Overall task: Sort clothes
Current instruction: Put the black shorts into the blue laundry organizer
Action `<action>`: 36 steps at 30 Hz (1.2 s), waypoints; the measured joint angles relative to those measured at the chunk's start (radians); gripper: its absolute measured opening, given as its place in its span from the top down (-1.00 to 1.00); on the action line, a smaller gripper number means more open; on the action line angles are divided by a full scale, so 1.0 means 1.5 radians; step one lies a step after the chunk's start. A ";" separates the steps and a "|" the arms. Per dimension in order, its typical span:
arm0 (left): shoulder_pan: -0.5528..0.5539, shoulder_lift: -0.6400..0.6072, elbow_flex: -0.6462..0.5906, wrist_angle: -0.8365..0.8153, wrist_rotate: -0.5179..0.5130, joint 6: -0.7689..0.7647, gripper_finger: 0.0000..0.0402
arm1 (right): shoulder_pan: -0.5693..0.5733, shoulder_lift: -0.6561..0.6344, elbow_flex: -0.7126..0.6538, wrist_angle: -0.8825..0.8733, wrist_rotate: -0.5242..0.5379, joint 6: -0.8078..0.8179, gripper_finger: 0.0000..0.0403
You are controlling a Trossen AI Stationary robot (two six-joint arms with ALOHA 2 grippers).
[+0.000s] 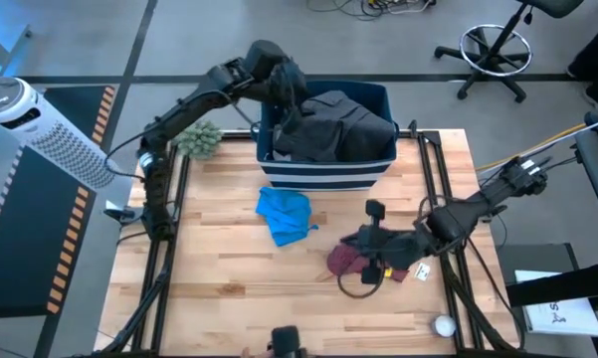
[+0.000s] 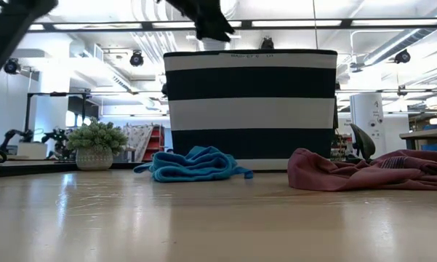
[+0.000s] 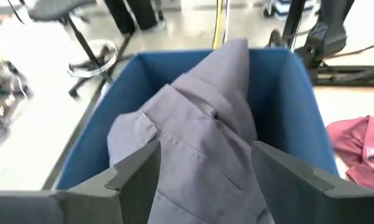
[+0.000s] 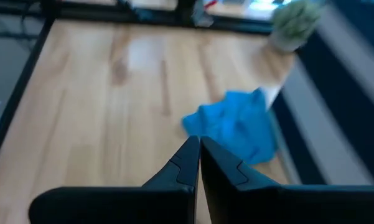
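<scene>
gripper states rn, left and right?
Left gripper: open, jaws spread above the dark grey garment in the striped bin.
Right gripper: shut, holding nothing visible, well above the maroon garment.

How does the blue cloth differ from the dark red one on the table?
The blue cloth is turquoise, bunched into a small heap, and lies clear of both arms. The dark red cloth is maroon, more spread out, and lies well below the right gripper. Both are soft garments on the wooden table, outside the bin.

Pale planked wood with a soft sheen for the counter [image 1: 219, 259]. Matt woven cloth on the striped bin [image 2: 250, 102]. Smooth grey cotton shirt [image 3: 199, 143]; rumpled turquoise garment [image 2: 193, 164]; maroon garment [image 2: 363, 171].
</scene>
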 joint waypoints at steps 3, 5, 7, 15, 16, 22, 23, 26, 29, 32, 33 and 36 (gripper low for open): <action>-0.005 -0.078 -0.116 0.081 0.007 -0.004 -0.10 | -0.034 -0.028 0.018 -0.004 0.001 -0.053 1.00; -0.010 -0.139 -0.218 0.158 0.011 -0.010 -0.01 | -0.065 -0.051 0.028 -0.019 0.001 -0.088 1.00; -0.012 -0.206 -0.329 0.252 0.013 -0.022 0.08 | -0.104 -0.072 0.036 -0.025 -0.003 -0.124 1.00; -0.040 -0.430 -0.741 0.572 0.013 -0.111 0.44 | -0.331 -0.117 0.038 -0.028 -0.085 -0.228 1.00; -0.044 -0.453 -0.781 0.599 0.013 -0.123 0.48 | -0.364 -0.113 0.037 -0.023 -0.102 -0.240 1.00; -0.080 -0.559 -0.971 0.714 0.011 -0.169 0.72 | -0.551 -0.060 0.038 0.020 -0.224 -0.277 1.00; -0.086 -0.574 -0.993 0.726 0.011 -0.173 0.75 | -0.578 -0.046 0.038 0.022 -0.240 -0.285 1.00; -0.101 -0.613 -1.044 0.755 0.011 -0.175 0.84 | -0.644 0.002 0.041 0.014 -0.278 -0.290 1.00; -0.115 -0.643 -1.080 0.767 0.010 -0.175 0.90 | -0.689 0.049 0.044 0.009 -0.314 -0.291 1.00; -0.120 -0.661 -1.104 0.769 0.011 -0.195 0.94 | -0.716 0.093 0.045 0.011 -0.342 -0.294 1.00; -0.121 -0.663 -1.110 0.763 0.011 -0.203 0.94 | -0.721 0.108 0.045 0.010 -0.352 -0.295 1.00; -0.125 -0.664 -1.119 0.743 0.013 -0.212 0.97 | -0.728 0.156 0.045 0.010 -0.396 -0.292 1.00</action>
